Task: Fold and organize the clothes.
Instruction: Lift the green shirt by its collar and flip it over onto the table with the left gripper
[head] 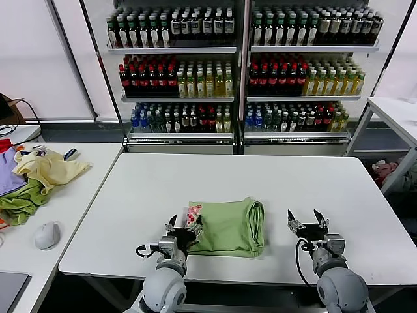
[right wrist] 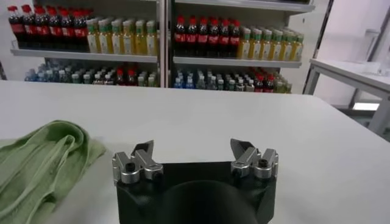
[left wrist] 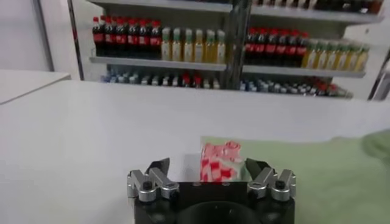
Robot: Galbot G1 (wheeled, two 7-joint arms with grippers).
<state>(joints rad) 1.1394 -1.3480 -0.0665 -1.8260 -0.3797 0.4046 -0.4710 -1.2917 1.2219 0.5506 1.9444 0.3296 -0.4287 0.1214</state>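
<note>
Shelving full of bottled drinks [head: 241, 65] fills the back wall, and before it stands the broad white table [head: 195, 182] that carries the work. A second white table [head: 85, 195] to the robot's left holds a heap of pale yellow, purple and darker green garments [head: 32, 179] and a grey computer mouse [head: 47, 235]; only the head view shows these. The light green short-sleeved cotton T-shirt [head: 231, 227] lies folded near the front edge of the main table, between the two arms. The left gripper [head: 184, 229] sits at the shirt's left edge, fingers spread wide and holding nothing. Its wrist view shows the red-and-white print [left wrist: 220, 163] right between the open fingers. The right gripper [head: 308, 222] hovers beside the shirt, well apart from it, equally wide open and empty; its wrist view shows the shirt's bunched fold [right wrist: 46, 158].
</note>
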